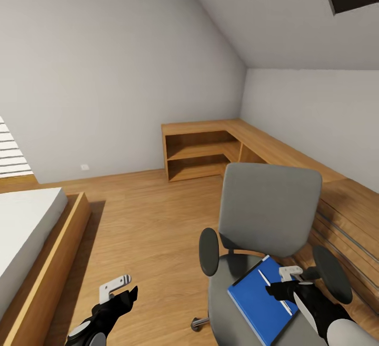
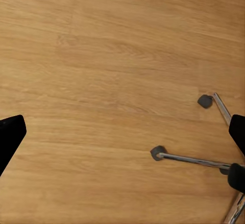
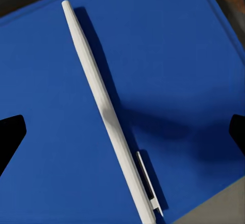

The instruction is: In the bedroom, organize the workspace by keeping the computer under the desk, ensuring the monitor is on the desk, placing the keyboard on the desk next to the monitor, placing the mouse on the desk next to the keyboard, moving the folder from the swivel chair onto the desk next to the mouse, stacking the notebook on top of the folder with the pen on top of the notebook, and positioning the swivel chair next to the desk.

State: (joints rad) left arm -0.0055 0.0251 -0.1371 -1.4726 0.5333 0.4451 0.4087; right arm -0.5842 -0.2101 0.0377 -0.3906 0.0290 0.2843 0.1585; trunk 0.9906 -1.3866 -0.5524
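Observation:
The grey swivel chair (image 1: 269, 209) stands at the right of the head view, with black armrests. On its seat lies the blue folder (image 1: 256, 304), and a slim white pen (image 1: 267, 278) lies across it. My right gripper (image 1: 280, 289) hovers just above the folder and the pen. In the right wrist view the folder (image 3: 173, 60) lies under the pen (image 3: 102, 101), and the open right gripper (image 3: 124, 134) has one fingertip on each side of the pen, apart from it. My left gripper (image 1: 125, 296) is open and empty over the floor, left of the chair, facing the chair's chrome base (image 2: 196, 159).
A light-wood L-shaped shelf unit (image 1: 210, 151) fills the far corner. A light-wood dresser (image 1: 342, 225) with long bar handles runs along the right wall behind the chair. A bed (image 1: 26, 230) in a wooden frame is at the left. Wood floor (image 1: 152, 219) lies between bed and chair.

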